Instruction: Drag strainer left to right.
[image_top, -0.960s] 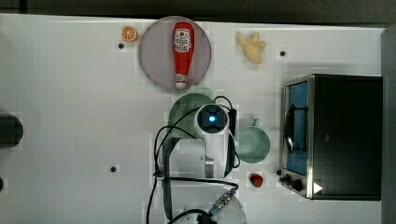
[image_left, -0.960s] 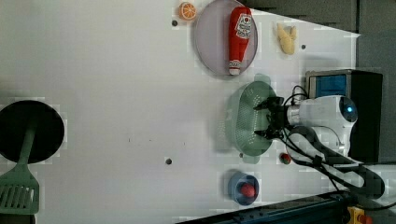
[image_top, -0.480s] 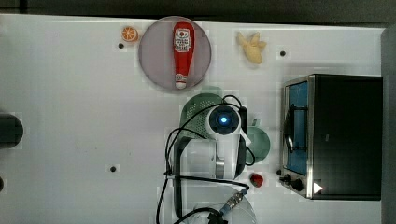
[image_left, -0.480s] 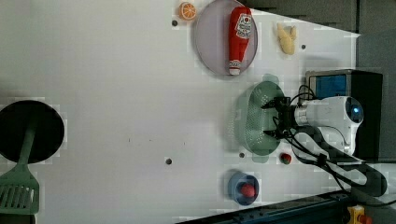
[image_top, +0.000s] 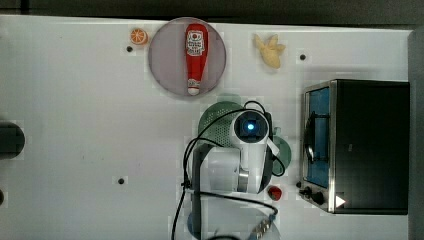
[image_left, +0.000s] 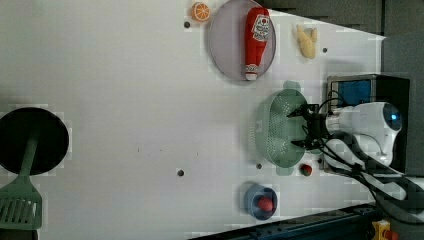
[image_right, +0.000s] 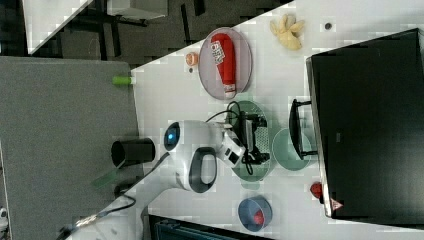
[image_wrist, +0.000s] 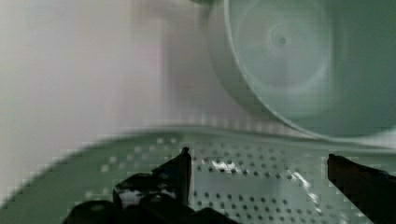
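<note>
Strainer (image_left: 278, 129) sits on the white worktop (image_left: 125, 100), just below the ketchup plate (image_left: 227, 45) in the left view. Jaws spread wide inside its bowl, gripper (image_wrist: 257, 165) low over the holes, teal mug (image_wrist: 299, 60) just beside the rim.

strainer (image_left: 278, 129) beside mug (image_right: 288, 149), hand (image_left: 304, 128) inside

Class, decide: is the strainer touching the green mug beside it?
Touching. In the wrist view the strainer rim runs right up against the mug; the open gripper sits inside the strainer.
</note>
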